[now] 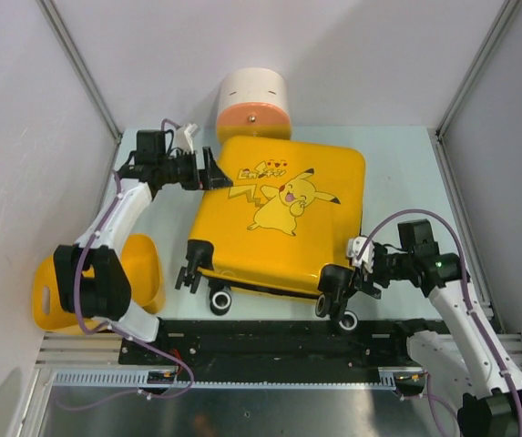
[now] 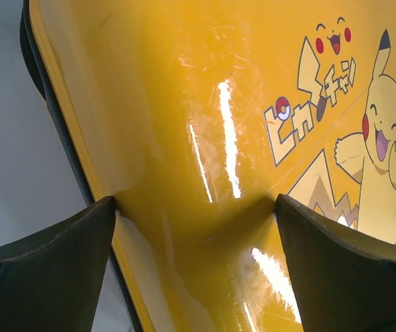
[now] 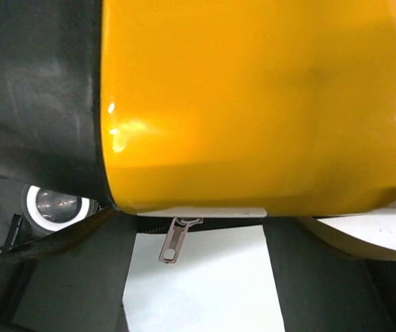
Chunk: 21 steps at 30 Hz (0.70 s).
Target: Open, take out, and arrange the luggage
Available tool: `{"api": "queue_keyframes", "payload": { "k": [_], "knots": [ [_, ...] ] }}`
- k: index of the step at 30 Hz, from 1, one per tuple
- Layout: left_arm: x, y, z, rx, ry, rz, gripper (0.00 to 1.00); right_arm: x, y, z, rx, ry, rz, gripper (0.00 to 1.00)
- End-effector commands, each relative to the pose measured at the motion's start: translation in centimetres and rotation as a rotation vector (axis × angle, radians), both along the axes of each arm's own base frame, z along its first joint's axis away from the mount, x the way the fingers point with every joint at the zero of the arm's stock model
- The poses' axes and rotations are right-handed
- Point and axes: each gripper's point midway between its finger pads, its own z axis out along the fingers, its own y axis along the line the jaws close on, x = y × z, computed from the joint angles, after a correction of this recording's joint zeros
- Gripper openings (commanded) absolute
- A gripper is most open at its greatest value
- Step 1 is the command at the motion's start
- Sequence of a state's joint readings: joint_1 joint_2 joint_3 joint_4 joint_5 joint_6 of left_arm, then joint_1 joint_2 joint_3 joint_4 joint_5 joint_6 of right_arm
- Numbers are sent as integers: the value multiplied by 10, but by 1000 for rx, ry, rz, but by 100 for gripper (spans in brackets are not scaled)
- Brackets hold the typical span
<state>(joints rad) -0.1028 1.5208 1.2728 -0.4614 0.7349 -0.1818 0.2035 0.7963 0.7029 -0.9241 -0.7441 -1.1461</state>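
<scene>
By the luggage (image 1: 279, 218), left pincer (image 1: 215, 171) wide open, touching its shell.

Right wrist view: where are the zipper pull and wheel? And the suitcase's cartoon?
Silver metal zipper pull (image 3: 173, 241): right wrist view, its hanging tab.
White-rimmed round wheel (image 3: 54, 206): right wrist view, its grey hub.
Yellow Pikachu cartoon print (image 1: 279, 211): top external view, its body.

Yellow Japanese katakana lettering (image 2: 308, 104), white-edged and reading "ピカチュウ" (Pikachu), is printed on the lid of the yellow suitcase (image 1: 242, 237). It is set toward the far side, just left of the cartoon figure (image 1: 283, 202). A small red-and-white ball is worked into the first character.
</scene>
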Motion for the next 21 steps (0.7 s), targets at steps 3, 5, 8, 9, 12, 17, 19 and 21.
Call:
{"api": "queue_keyframes", "payload": {
  "k": [3,5,8,9,12,17,19,21],
  "knots": [
    [-8,-43,5,-103,-14,-259,95,-10,9,33,195,24,-101,73],
    [-9,-37,14,-99,-54,-258,96,-1,-7,35,182,-28,-142,72],
    [-15,-33,24,-74,-112,-258,97,11,-32,46,228,7,-265,73],
    [-17,-32,22,-67,-113,-254,98,17,-39,44,264,89,-304,73],
    [-23,-28,26,-61,-133,-248,98,19,-47,50,289,192,-248,79],
    [-26,-22,32,-46,-168,-236,99,10,-61,25,282,351,-261,80],
    [-27,-22,36,-49,-176,-236,99,7,-59,20,274,304,-215,80],
    [-27,-21,37,-49,-182,-235,99,0,-52,15,290,314,-192,80]
  ]
}}
